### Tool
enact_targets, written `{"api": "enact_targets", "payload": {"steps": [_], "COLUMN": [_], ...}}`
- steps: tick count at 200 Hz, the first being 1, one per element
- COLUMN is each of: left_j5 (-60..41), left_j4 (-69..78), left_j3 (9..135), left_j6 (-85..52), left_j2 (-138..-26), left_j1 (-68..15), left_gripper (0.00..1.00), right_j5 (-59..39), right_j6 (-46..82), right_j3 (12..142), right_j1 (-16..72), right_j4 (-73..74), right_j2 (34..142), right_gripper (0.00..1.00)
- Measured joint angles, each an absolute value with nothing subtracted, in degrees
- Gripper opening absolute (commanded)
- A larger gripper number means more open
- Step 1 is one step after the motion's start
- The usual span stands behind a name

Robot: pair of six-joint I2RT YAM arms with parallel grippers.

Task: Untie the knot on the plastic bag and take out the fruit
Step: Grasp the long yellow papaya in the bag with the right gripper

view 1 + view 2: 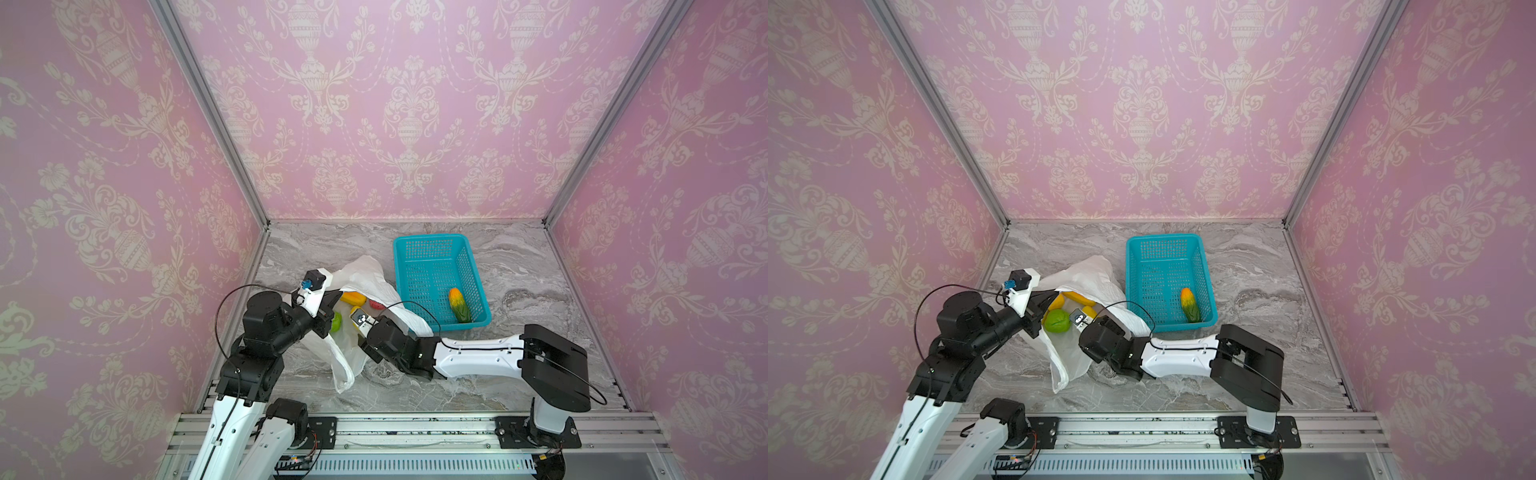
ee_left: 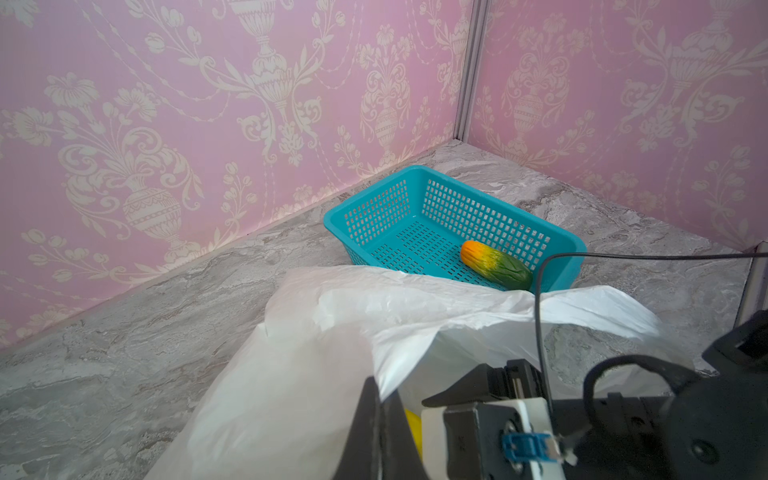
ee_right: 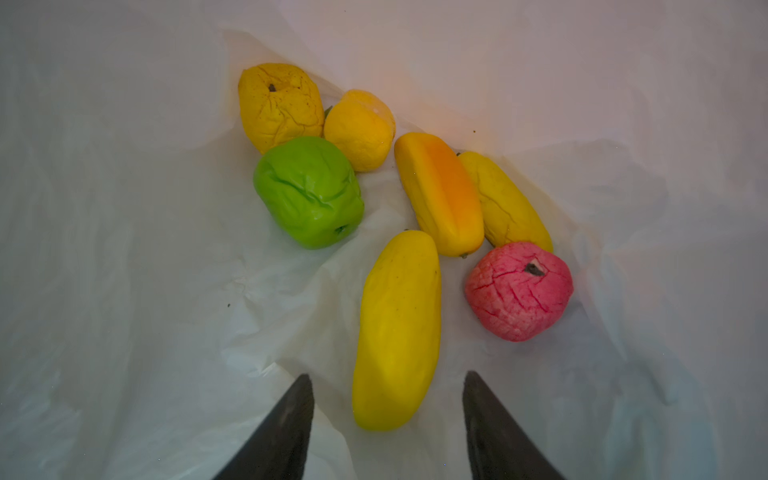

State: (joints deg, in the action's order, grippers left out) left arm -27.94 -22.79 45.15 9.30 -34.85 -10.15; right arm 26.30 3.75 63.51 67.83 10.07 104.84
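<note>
The white plastic bag (image 1: 365,274) lies open on the marble table, left of centre in both top views. No knot is in view; a loose handle loop (image 1: 343,374) trails toward the front. My left gripper (image 2: 380,386) is shut on the bag's rim, holding the mouth up. My right gripper (image 3: 388,376) is open inside the mouth, its fingers either side of a yellow oblong fruit (image 3: 397,332) without touching it. Further in lie a green round (image 3: 309,193), a red-pink round (image 3: 519,291) and several yellow and orange ones. One orange-green oblong fruit (image 1: 459,305) lies in the basket.
The teal perforated basket (image 1: 440,241) stands right of the bag, its near corner under the bag's edge. Pink papered walls close the table on three sides. The right arm (image 1: 478,353) stretches low across the front of the table.
</note>
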Motion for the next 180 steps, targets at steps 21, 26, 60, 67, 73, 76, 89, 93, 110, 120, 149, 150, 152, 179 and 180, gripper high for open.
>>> {"api": "enact_targets", "payload": {"steps": [21, 26, 60, 67, 73, 76, 89, 93, 110, 120, 149, 150, 152, 179, 180], "left_j5": [-27.94, -27.94, -27.94, -27.94, -27.94, -27.94, -27.94, -27.94, -27.94, -27.94, -27.94, -27.94, -27.94, -27.94, -27.94], "left_j4": [-22.79, -22.79, -22.79, -22.79, -22.79, -22.79, -22.79, -22.79, -22.79, -22.79, -22.79, -22.79, -22.79, -22.79, -22.81], "left_j3": [45.15, 45.15, 45.15, 45.15, 45.15, 45.15, 45.15, 45.15, 45.15, 45.15, 45.15, 45.15, 45.15, 45.15, 45.15], "left_j6": [9.3, 9.3, 9.3, 9.3, 9.3, 9.3, 9.3, 9.3, 9.3, 9.3, 9.3, 9.3, 9.3, 9.3, 9.3], "left_j2": [-34.85, -34.85, -34.85, -34.85, -34.85, -34.85, -34.85, -34.85, -34.85, -34.85, -34.85, -34.85, -34.85, -34.85, -34.85], "left_j1": [-10.11, -10.04, -9.91, -9.89, -9.91, -9.91, -9.91, -9.89, -9.89, -9.91, -9.89, -9.91, -9.89, -9.91, -9.91], "left_gripper": [0.0, 0.0, 0.0, 0.0, 0.0, 0.0, 0.0, 0.0, 0.0, 0.0, 0.0, 0.0, 0.0, 0.0, 0.0], "right_j5": [26.13, 25.93, 23.53, 23.07, 22.61, 22.37, 21.19, 20.69, 19.22, 18.39, 16.93, 16.93, 16.84, 14.76, 14.76], "right_j6": [4.95, 5.26, 6.63, 6.83, 7.03, 7.25, 7.6, 7.66, 7.84, 7.81, 8.78, 8.82, 8.67, 8.86, 8.84], "right_j3": [67.75, 68.82, 74.15, 75.22, 76.07, 76.71, 78.39, 78.81, 80.25, 80.97, 81.89, 81.89, 81.91, 79.72, 79.64], "right_j1": [66.81, 66.57, 64.47, 63.96, 63.55, 63.26, 62.41, 62.15, 61.45, 61.17, 61.1, 61.1, 61.1, 61.12, 61.12], "right_j4": [7.44, 6.79, 2.96, 2.02, 1.34, 0.8, -0.38, -0.71, -2.11, -2.74, -3.29, -3.27, -3.27, -1.61, -1.56], "right_j2": [108.99, 110.06, 115.79, 116.9, 117.82, 118.3, 120.09, 120.66, 122.21, 122.91, 123.5, 123.5, 123.48, 122.06, 121.99], "right_gripper": [0.7, 0.71, 0.76, 0.76, 0.75, 0.74, 0.73, 0.72, 0.66, 0.6, 0.42, 0.42, 0.41, 0.34, 0.34]}}
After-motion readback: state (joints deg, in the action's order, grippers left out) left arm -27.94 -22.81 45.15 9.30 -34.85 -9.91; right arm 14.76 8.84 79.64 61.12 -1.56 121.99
